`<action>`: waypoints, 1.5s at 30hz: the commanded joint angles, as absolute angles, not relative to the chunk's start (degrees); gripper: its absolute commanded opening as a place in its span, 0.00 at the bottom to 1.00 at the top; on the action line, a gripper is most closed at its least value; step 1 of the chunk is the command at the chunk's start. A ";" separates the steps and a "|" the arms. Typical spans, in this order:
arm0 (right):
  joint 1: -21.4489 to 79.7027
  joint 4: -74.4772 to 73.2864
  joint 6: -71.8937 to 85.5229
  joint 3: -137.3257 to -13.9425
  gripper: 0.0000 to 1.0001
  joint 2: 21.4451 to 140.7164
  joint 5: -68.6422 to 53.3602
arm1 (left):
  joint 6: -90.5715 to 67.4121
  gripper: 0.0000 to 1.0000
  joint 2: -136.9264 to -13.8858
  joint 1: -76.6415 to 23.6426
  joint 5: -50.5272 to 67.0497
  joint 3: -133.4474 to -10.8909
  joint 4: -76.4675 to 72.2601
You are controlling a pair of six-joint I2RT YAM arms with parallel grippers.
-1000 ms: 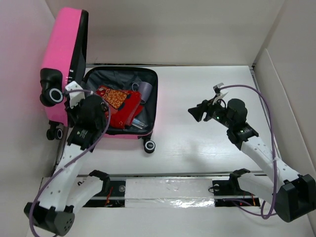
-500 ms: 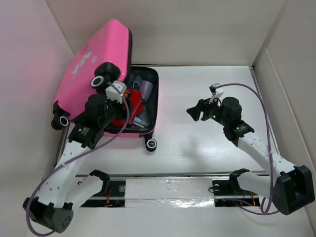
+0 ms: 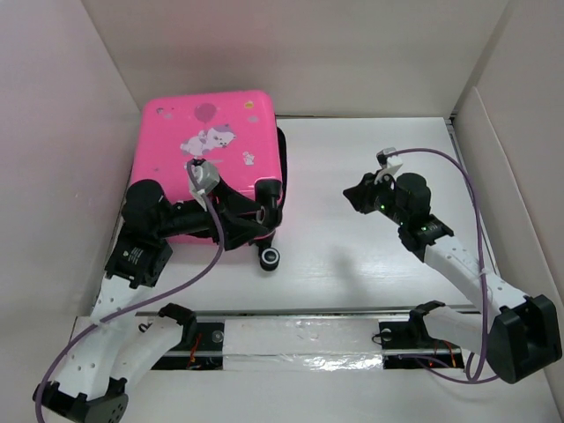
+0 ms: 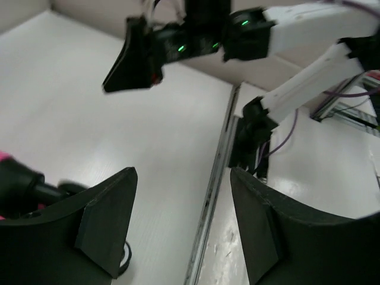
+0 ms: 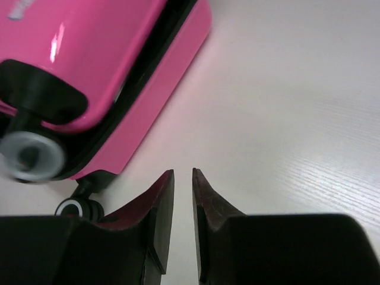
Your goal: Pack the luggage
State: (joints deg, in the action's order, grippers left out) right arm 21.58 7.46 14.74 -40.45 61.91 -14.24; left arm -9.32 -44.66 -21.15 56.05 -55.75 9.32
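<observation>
1. Top external view: the luggage (image 3: 211,150) lies in the upper left of the frame on the table (image 3: 352,264), its printed pink lid down over the base. The left gripper (image 3: 256,214) is at the case's lower right corner, touching or just beside its edge, above a caster wheel (image 3: 268,257) that sticks out below. The right gripper (image 3: 357,196) hangs over bare table right of centre, well apart from the case.

2. Left wrist view: the left gripper (image 4: 181,225) fills the bottom of the frame with its fingers (image 4: 107,219) spread wide and nothing between them. Only a pink sliver of the luggage (image 4: 3,157) shows at the left edge. The right gripper (image 4: 133,59) is in the upper left.

3. Right wrist view: the right gripper (image 5: 182,178) sits at bottom centre, fingers almost together with a thin gap, holding nothing. The luggage (image 5: 89,47) fills the upper left, a dark seam between its shells and its wheels (image 5: 29,154) towards the camera.
</observation>
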 commanded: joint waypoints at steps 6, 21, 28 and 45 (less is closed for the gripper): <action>23.11 8.79 13.62 -42.89 0.09 62.49 -11.60 | -24.00 0.59 -50.26 -19.60 47.53 -63.09 -11.57; 26.10 7.56 11.86 -43.95 0.00 62.49 -8.17 | -30.24 0.50 -77.16 13.96 -3.84 -75.58 7.29; 26.10 8.00 11.95 -44.03 0.05 63.28 -8.88 | -29.00 0.50 -83.67 23.63 -9.05 -75.15 8.79; 26.63 8.09 12.39 -43.68 0.16 62.58 -6.69 | -30.40 0.41 -94.48 16.97 -5.72 -68.48 5.64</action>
State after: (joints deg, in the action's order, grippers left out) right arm 26.02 6.42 12.84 -41.54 63.90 -8.84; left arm -29.69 -95.04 22.24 -11.64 -72.03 5.41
